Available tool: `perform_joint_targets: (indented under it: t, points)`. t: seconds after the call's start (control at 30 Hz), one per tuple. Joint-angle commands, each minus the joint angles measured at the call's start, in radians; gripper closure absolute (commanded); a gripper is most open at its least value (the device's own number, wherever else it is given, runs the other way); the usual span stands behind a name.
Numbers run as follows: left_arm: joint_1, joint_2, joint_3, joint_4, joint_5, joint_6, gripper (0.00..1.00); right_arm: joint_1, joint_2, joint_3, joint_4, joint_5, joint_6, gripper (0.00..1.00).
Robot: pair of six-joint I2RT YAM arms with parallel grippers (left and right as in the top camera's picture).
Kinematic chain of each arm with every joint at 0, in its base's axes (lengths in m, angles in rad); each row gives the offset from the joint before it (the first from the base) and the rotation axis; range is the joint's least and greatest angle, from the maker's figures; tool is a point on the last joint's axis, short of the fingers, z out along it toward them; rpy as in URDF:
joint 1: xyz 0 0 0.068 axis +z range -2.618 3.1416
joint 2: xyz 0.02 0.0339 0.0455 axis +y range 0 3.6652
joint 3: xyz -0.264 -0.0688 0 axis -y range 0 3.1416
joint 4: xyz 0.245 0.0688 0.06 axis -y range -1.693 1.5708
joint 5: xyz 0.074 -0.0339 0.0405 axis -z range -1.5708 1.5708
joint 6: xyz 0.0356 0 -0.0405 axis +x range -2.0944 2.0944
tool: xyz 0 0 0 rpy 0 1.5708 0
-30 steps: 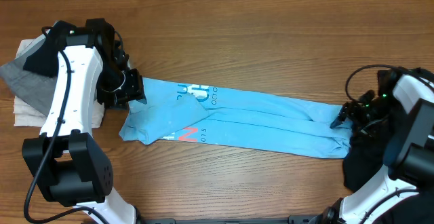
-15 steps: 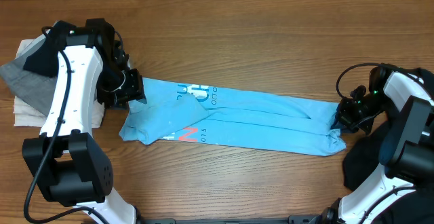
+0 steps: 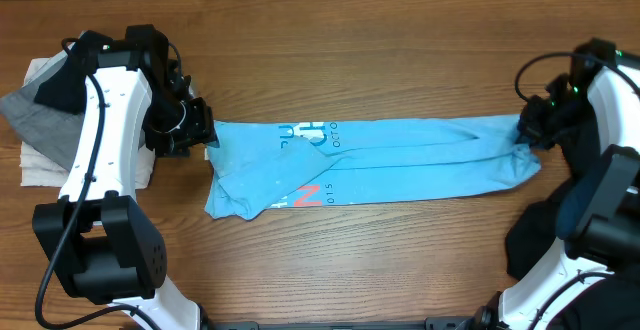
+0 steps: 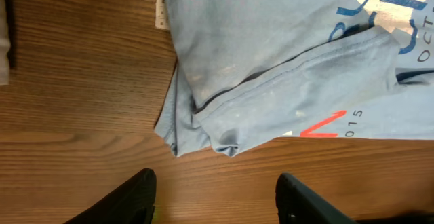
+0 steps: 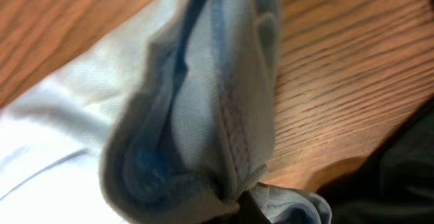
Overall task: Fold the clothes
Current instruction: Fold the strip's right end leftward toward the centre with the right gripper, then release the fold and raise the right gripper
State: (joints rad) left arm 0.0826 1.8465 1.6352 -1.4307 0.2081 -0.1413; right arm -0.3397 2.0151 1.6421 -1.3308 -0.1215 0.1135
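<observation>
Moved since a sec ago: light blue T-shirt (image 3: 400, 160) now lies further R on table (image 3: 350, 30). Its R end has been hauled up & back, strip pulled straighter, L end slid R too. R gripper (image 3: 527, 132) went w/ it toward far-R edge.

- table: wood, bare grain all round cloth.
- T-shirt: long folded strip running L–R across mid table, flat. L end wider w/ a flap folded over; pink-and-white lettering (image 3: 312, 194) shows near that end.
- black garment (image 3: 532, 242): heap near R arm's base, apart from shirt.
- grey/white cloth stack (image 3: 45, 135): far L, partly behind L arm.
- R gripper: clenched on shirt's R end, hem bunched in the bite per wrist view.
- L gripper (image 4: 217, 203): released, nothing in its gap, over bare wood just off shirt's L corner.
- small white tag (image 4: 161, 12) on shirt's L edge.
</observation>
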Motion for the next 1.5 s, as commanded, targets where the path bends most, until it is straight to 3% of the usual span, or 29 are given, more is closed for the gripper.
perform_joint_targets:
  t: [0.0, 0.4, 0.93, 1.1, 1.23, 1.3, 1.47]
  points:
    - [0.003, -0.008, 0.003, 0.002, 0.034, -0.009, 0.39, 0.112, -0.006, 0.05, -0.026, 0.035, 0.01, 0.96]
    - [0.002, -0.008, 0.003, -0.005, 0.033, -0.009, 0.37, 0.481, -0.003, 0.046, 0.003, 0.043, 0.079, 0.95]
    - [0.002, -0.008, 0.003, -0.011, 0.033, -0.009, 0.37, 0.678, 0.087, 0.046, 0.044, 0.007, 0.154, 0.94]
    - [0.002, -0.008, 0.003, -0.012, 0.033, -0.009, 0.37, 0.694, 0.087, 0.046, 0.043, -0.04, 0.153, 0.73]
    - [0.002, -0.008, 0.003, -0.011, 0.033, -0.009, 0.37, 0.693, 0.087, 0.046, 0.022, -0.211, 0.074, 0.7]
    - [0.002, -0.008, 0.003, -0.011, 0.033, -0.009, 0.37, 0.693, 0.087, 0.046, -0.006, -0.322, -0.025, 0.63]
    - [0.002, -0.008, 0.003, -0.01, 0.033, -0.009, 0.37, 0.693, 0.087, 0.046, -0.058, -0.34, -0.085, 0.6]
